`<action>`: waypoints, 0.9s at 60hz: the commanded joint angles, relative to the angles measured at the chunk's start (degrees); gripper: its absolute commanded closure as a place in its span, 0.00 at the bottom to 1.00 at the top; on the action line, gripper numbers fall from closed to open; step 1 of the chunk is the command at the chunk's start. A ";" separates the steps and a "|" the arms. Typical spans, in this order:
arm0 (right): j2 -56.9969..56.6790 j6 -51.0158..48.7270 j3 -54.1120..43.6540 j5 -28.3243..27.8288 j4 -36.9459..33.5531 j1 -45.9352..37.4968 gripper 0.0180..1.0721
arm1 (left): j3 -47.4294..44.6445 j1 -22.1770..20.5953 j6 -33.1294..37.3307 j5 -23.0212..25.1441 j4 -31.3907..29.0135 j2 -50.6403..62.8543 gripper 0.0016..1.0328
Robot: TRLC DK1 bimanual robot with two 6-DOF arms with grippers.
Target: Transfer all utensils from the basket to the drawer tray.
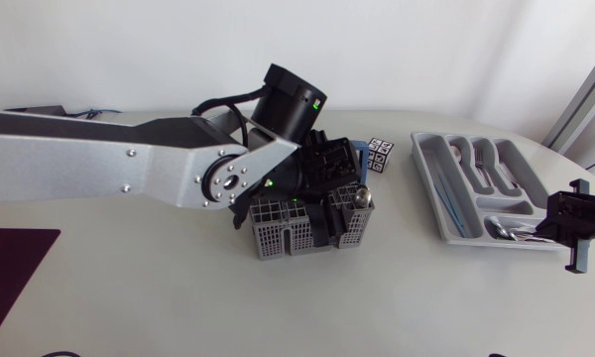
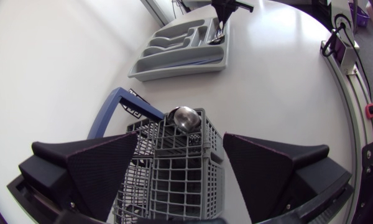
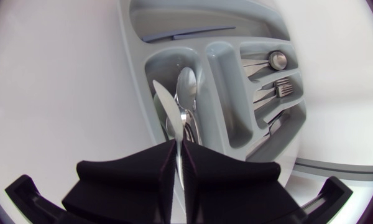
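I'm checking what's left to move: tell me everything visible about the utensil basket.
The basket is a grey plastic lattice box with several compartments, standing upright on the white table. A shiny, rounded metal utensil end pokes from one corner compartment. The left gripper hangs over it, its open fingers straddling the basket's sides; I cannot tell whether they touch it.
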 commanded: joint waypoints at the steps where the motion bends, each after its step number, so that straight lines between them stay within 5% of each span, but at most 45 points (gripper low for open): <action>1: 1.15 -3.22 -3.15 1.19 3.19 0.34 0.77 | 1.53 -0.81 3.50 -0.52 -0.27 0.94 0.05; 4: 1.24 -3.30 -3.95 1.80 5.30 0.34 0.72 | 1.61 -0.90 3.94 -0.52 -0.27 1.03 0.05; 10: 0.36 -2.95 -5.35 1.98 8.99 0.34 0.43 | 2.23 -1.16 4.30 -0.61 -1.41 1.47 0.05; 17: -5.27 0.12 -6.32 1.19 8.12 0.42 0.34 | 2.23 -1.16 4.21 -0.70 -2.03 1.47 0.05; 29: -17.13 18.05 -4.47 -4.52 -5.95 8.42 0.33 | 0.38 -1.51 3.94 -1.40 -2.47 1.38 0.05; 54: -24.78 65.60 -6.14 0.49 -3.13 43.49 0.34 | -0.23 -1.34 4.21 -2.63 -1.50 2.78 0.05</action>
